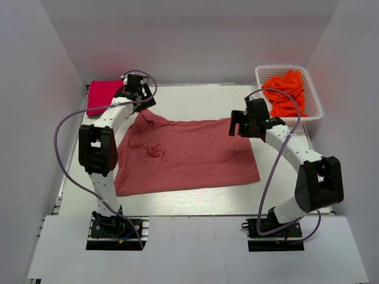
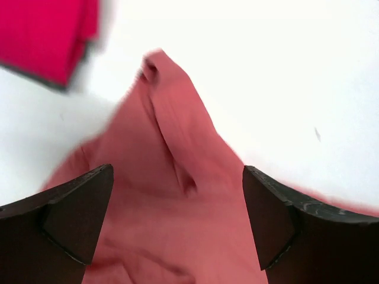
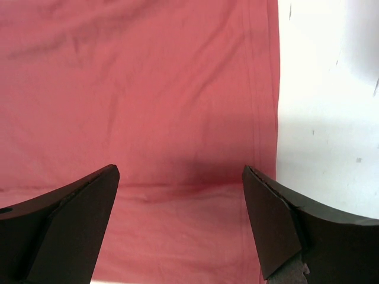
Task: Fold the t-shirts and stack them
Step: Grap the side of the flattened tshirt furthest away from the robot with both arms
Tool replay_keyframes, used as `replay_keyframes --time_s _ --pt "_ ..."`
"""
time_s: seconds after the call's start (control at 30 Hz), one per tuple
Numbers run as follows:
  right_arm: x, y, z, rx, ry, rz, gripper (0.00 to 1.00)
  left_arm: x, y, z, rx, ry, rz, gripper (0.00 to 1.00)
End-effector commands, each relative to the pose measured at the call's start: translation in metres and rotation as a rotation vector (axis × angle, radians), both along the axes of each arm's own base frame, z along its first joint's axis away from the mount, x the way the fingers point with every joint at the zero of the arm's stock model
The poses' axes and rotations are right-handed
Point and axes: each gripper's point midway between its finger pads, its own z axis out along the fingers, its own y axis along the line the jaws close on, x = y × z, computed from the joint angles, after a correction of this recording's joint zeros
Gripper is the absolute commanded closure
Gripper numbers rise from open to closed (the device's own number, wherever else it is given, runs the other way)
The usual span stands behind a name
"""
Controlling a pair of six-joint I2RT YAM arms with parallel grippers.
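A dusty salmon-pink t-shirt (image 1: 186,155) lies spread wide across the middle of the table (image 1: 195,201), mostly flat. It has a small bunched wrinkle left of centre and a creased, pointed far-left corner. A crimson-pink t-shirt (image 1: 102,94) lies folded at the far left. Bright orange t-shirts (image 1: 285,92) sit crumpled in a white basket (image 1: 281,67) at the far right.

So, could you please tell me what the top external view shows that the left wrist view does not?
Only the top external view shows the white basket of orange t-shirts and the right gripper. Only the left wrist view shows the left gripper open wide above a ridge in the cloth. Both show the spread salmon-pink t-shirt and the folded crimson-pink t-shirt.
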Motion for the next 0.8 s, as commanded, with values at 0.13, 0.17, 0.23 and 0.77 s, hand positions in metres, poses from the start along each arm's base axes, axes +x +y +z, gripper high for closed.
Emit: replay_keyframes --time_s 0.13,0.17,0.23,0.77 --pt "0.047 0.004 0.02 -0.031 -0.09 -0.031 0.1 0.065 0.032 -0.007 0.102 -0.056 0.069 0.08" --pt "0.052 0.004 0.024 -0.033 -0.101 -0.035 0.1 0.07 0.032 -0.024 0.107 -0.033 0.067 0.1" --pt "0.056 0.004 0.026 -0.036 -0.104 -0.042 0.1 0.079 0.031 -0.026 0.112 -0.041 0.062 0.17" --pt "0.12 0.006 0.004 -0.084 -0.09 -0.183 0.1 0.083 0.036 -0.031 0.092 -0.082 0.046 1.0"
